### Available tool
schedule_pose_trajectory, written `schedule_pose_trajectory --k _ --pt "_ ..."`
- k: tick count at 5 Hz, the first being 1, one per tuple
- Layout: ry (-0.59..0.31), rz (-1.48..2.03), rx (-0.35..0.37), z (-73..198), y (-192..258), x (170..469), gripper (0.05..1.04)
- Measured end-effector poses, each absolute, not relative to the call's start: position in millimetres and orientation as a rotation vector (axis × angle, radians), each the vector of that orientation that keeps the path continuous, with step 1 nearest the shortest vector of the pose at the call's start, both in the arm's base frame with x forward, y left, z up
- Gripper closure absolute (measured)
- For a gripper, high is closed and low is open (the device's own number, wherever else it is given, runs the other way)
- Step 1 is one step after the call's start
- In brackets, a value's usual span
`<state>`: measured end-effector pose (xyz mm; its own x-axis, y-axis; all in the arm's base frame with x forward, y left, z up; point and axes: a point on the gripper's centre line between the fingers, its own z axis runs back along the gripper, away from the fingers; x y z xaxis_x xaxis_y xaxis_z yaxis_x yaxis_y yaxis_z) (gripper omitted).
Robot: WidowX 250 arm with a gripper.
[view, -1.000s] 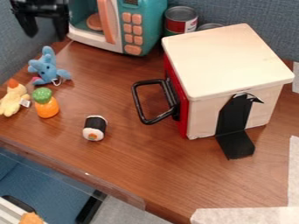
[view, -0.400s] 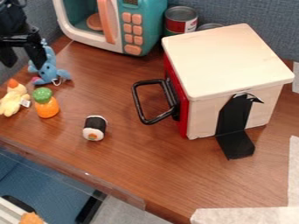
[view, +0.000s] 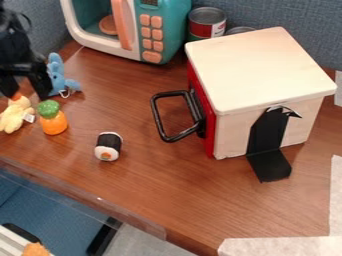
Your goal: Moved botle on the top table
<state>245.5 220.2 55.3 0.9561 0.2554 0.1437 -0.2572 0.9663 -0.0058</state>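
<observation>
Blue-grey fabric panels [view: 310, 30] stand behind the brown wooden table [view: 167, 185].

Jutting black handle [view: 158, 117], room beside sushi roll [view: 108, 146]

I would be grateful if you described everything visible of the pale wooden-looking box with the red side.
The pale wooden-looking box stands upright on the brown wood-grain table, its flat, slightly overhanging top having rounded corners. The red side bears a black loop handle, jutting out towards the view's left. Down an adjoining pale side runs a black strip, its lower end bent outward.
</observation>
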Motion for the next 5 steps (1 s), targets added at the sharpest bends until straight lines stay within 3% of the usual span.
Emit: schedule_pose_trajectory --k 3,4,5 --pt "-0.087 0.227 0.092 17.0 208.7 240.3 0.084" --pt "-0.081 0.241 0.088 10.5 210.3 241.9 0.137" --pt "-0.077 0.236 0.076 8.4 211.2 245.0 0.401"
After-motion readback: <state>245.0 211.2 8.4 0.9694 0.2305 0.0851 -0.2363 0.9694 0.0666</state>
